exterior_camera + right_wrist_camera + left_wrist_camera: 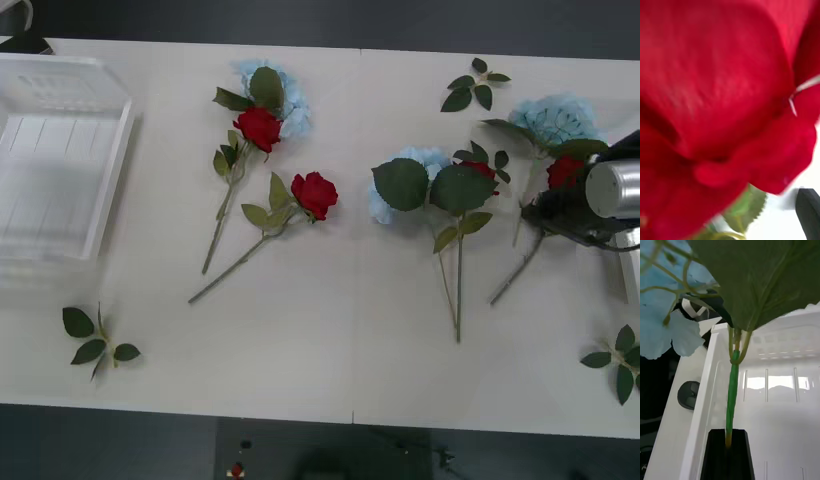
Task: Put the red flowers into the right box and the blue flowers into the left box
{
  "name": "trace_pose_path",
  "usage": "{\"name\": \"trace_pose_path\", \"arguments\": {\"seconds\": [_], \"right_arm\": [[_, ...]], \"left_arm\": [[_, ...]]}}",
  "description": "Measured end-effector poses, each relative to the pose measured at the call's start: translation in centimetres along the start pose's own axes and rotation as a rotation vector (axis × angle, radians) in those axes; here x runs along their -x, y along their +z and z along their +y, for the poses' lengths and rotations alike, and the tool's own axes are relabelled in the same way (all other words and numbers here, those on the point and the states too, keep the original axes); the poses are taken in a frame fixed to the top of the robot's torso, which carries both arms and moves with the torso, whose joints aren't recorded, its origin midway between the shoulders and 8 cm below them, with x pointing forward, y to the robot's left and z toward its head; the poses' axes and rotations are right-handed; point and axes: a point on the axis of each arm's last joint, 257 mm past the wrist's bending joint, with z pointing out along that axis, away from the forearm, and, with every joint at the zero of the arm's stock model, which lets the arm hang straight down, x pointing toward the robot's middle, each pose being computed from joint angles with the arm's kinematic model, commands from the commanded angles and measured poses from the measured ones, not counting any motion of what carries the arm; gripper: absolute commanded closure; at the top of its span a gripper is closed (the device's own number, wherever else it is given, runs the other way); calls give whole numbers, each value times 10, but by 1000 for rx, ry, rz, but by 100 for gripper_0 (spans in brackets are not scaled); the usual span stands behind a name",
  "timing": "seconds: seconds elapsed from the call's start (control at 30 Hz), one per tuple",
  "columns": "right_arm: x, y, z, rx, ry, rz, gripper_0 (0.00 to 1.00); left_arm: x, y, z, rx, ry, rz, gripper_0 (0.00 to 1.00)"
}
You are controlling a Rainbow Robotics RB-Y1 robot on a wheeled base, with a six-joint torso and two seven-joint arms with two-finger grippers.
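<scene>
A: Item one, upper left of the front view?
B: Wide shallow white plastic tray (pixel 112 150), the left box, on the white bench (pixel 350 330). Below it, lower left, a loose green leaf sprig (pixel 98 340).

A: Left claw?
B: Left claw (pixel 728 455), black, clenched on the thin green stem (pixel 731 390) of a pale blue fabric hydrangea (pixel 662 326). The stem stands upright over the tray's ribbed floor, near its rim.

A: Left of centre?
B: A second blue hydrangea (pixel 292 105), with a deep red fabric rose (pixel 259 128) lying across it. Just beside it, lower right, another red rose (pixel 315 193), stem running to the lower left.

A: Right of centre?
B: A third blue hydrangea (pixel 415 160) under large dark leaves, with a leaf-hidden red bloom (pixel 482 169) touching them. Above, a small leaf cluster (pixel 475 88).

A: Far right?
B: A fourth blue hydrangea (pixel 555 118), upper right. Touching its lower edge, the last red rose (pixel 563 172). Right claw (pixel 548 210) lies against that rose. It is wide open. Lower right, one more leaf sprig (pixel 618 362).
</scene>
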Motion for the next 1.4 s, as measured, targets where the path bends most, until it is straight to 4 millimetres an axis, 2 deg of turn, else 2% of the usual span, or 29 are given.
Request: {"name": "trace_pose_path", "arguments": {"seconds": [0.03,0.07,0.1,0.17,0.33,0.4,0.47,0.57,0.73,0.83,0.97,1.07,1.17,1.27,1.4], "right_arm": [[2,0,3,0,12,-6,5],[4,1,6,-2,16,-14,24],[6,2,9,-3,13,-20,56],[9,2,14,-6,7,-27,79],[13,2,22,-11,-14,-41,99],[13,2,22,-12,-14,-41,100],[12,2,22,-12,-14,-41,100],[14,2,20,-19,-21,-46,100],[15,2,19,-23,-24,-50,100],[14,2,20,-21,-22,-47,100],[9,-1,30,34,40,-12,100],[4,-9,33,62,93,44,100],[9,-29,34,84,103,83,100],[25,-53,35,120,27,80,100],[52,-81,24,138,-143,38,100]], "left_arm": [[0,1,2,2,-2,-9,48],[-1,2,3,5,-4,-12,43],[-2,3,5,7,-5,-11,35],[-3,3,5,9,-6,-8,29],[-3,3,4,4,-10,-9,27],[-3,3,-5,-19,-26,-9,28],[-2,2,-26,-70,-27,-9,23],[1,-7,-81,-194,23,-5,21],[2,-42,-168,-402,64,98,21],[17,-59,-203,-506,53,140,21],[39,-69,-241,-593,77,187,21],[49,-69,-274,-647,66,218,21],[50,-62,-311,-693,27,250,21],[39,-49,-339,-688,33,281,21],[25,-33,-364,-650,66,275,21]]}}
